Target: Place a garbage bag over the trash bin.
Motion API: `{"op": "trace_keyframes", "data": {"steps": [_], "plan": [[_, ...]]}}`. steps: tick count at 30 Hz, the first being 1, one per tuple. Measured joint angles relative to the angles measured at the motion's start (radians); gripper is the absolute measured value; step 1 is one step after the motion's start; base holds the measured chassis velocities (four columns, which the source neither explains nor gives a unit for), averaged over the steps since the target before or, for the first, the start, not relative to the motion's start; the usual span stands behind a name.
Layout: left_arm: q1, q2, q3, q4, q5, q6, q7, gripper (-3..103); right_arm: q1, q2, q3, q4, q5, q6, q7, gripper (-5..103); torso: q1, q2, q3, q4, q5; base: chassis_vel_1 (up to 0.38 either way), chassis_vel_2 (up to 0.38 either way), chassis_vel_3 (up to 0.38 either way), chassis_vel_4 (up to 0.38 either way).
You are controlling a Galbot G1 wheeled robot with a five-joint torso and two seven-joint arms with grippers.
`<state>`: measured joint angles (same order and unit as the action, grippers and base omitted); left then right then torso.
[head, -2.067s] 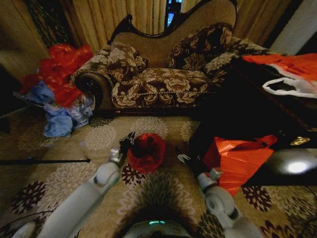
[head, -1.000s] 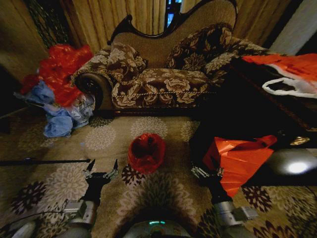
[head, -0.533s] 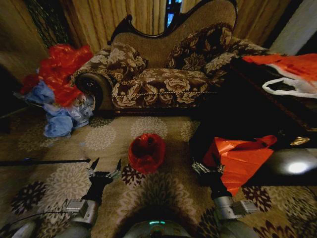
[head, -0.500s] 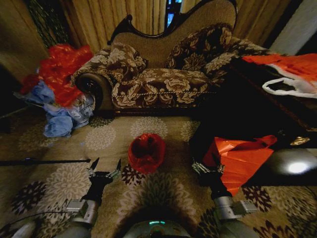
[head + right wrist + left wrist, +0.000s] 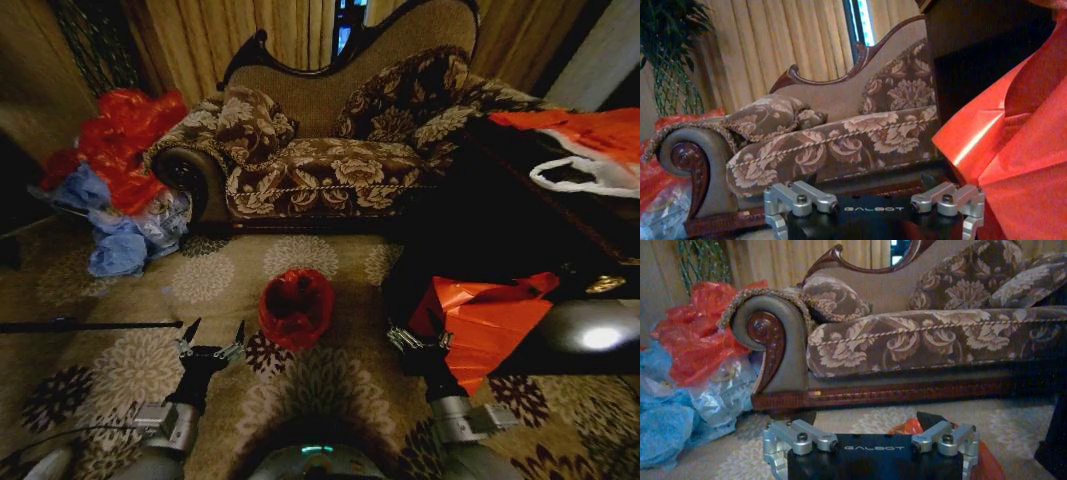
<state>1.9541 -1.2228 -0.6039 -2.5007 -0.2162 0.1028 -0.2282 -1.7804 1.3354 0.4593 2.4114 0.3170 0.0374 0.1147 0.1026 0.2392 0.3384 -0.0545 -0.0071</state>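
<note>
— So, what does the floor look like?

— Carpet (image 5: pixel 330 385), tan with big pale and dark flower medallions, covering the lower half of the head view. At its centre stands the trash bin (image 5: pixel 296 335); the garbage bag (image 5: pixel 297 303) is draped over its top, red and crinkly, and little of the black bin shows under it.

— And the arms?

— Both low in the frame. The left gripper (image 5: pixel 210 341) sits to the lower left of the bin, its fingers spread apart, holding nothing, clear of the bag. The right gripper (image 5: pixel 417 338) is to the lower right, just beside a flat red-orange plastic sheet (image 5: pixel 482 320); its fingers are apart.

— The room behind?

— A floral sofa (image 5: pixel 330 150) with a carved dark wooden frame fills the upper middle, a cushion (image 5: pixel 250 125) at its left end. Cream curtains (image 5: pixel 260 30) hang behind it. In the upper left lies a heap of red and blue bags (image 5: pixel 115 185) against the sofa's arm. Dark furniture (image 5: pixel 480 230) stands on the right.
</note>
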Motion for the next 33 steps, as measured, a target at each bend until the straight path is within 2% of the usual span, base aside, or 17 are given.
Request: {"op": "trace_keyframes", "data": {"steps": [33], "plan": [[0.0,0.0,0.0,0.001,-0.001,0.0,-0.001,100,0.0,0.0,0.0,-0.001,0.0,0.0,-0.001,100,0.0,0.0,0.0,0.0,0.0,0.0,0.0,0.0,0.0]]}}
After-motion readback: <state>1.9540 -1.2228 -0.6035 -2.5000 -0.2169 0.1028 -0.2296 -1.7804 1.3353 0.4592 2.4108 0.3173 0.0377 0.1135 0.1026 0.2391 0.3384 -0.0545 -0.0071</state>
